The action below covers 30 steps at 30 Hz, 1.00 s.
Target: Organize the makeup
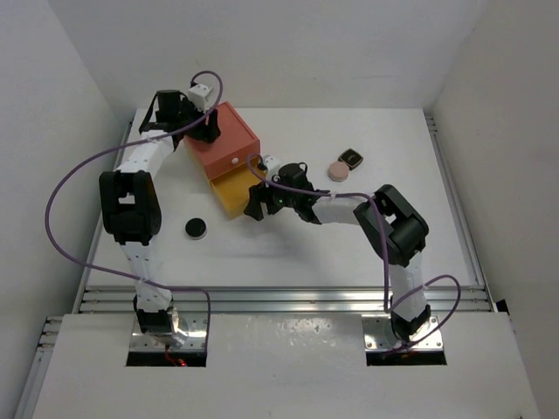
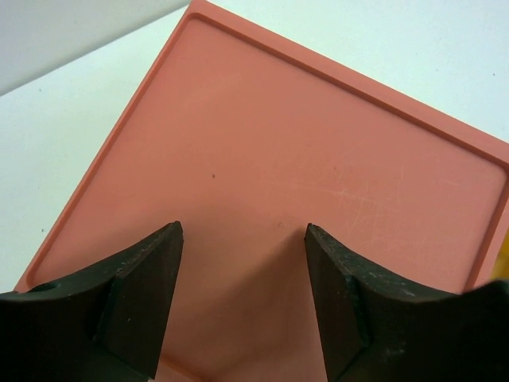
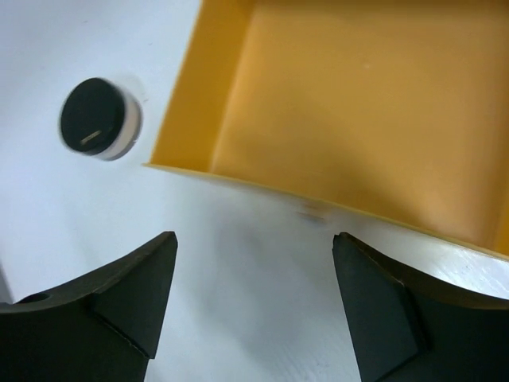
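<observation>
Three light-looking, stiff, slippery cosmetics suit a pinch across their sides: black round disc (image 1: 195, 229) toward the left edge of the white table (image 1: 306, 253), round peach-pink compact (image 1: 338, 170) beside black squarish compact (image 1: 351, 159) toward the far right corner; left claw (image 2: 242, 239) and right claw (image 3: 254, 247) gape empty.

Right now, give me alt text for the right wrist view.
An open yellow drawer, nothing visible inside, fills the upper right. A black round disc sits on the white table to its left; the open right gripper frames the bottom.
</observation>
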{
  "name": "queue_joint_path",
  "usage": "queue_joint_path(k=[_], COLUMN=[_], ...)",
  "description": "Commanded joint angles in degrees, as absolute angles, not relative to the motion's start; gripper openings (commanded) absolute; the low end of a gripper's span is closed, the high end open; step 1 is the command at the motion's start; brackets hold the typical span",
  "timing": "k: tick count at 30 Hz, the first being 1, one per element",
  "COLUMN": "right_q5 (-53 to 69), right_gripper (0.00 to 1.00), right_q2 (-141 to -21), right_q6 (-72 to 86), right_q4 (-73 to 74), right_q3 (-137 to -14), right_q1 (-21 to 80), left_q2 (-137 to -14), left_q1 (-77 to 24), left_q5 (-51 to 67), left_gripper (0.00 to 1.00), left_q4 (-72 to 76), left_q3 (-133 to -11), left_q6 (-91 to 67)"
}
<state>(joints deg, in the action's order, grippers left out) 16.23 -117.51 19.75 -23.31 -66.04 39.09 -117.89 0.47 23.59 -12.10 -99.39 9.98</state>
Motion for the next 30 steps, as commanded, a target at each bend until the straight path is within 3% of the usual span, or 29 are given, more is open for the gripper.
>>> queue_joint_path(k=[1,5,9,11,15,19,25,30], right_q5=[21.97,24.95,27.41,27.86,25.49,25.40,25.05,24.87], right_gripper=[0.81,0.83,0.84,0.85,0.88,0.89,0.89,0.89], right_q2=[-112.16,-108.90,-104.34,-102.49,-99.06,-96.42,-95.19,-95.19], right_q6=[17.06,14.77,12.76,8.73,5.80,6.77,6.15,5.45], right_q4=[-21.81,-18.55,-11.72,-6.28,-0.36,-1.14,-0.53,-0.18], right_q3=[-67.24,-65.22,-63.64,-63.81,-64.07,-61.19,-59.85,-60.20], right_q1=[38.67,37.97,36.13,35.42,34.37,31.91,30.67,30.06], left_q2=[-119.98,-117.60,-110.50,-104.54,-95.48,-91.94,-88.24,-89.81], left_q1=[0.97,0.97,3.25,4.30,5.62,5.63,4.75,2.55], left_q5=[25.04,29.78,37.51,40.85,37.90,34.72,31.38,29.18], left_gripper=[0.69,0.90,0.92,0.98,1.00,1.00,1.00,1.00], left_q4=[-23.20,-25.92,-30.93,-37.42,-54.90,-65.02,-48.72,-34.02], left_q3=[-102.21,-107.12,-106.27,-103.56,-92.34,-80.29,-60.59,-55.20], left_q6=[10.46,13.96,25.90,38.10,67.89,78.29,74.54,68.30])
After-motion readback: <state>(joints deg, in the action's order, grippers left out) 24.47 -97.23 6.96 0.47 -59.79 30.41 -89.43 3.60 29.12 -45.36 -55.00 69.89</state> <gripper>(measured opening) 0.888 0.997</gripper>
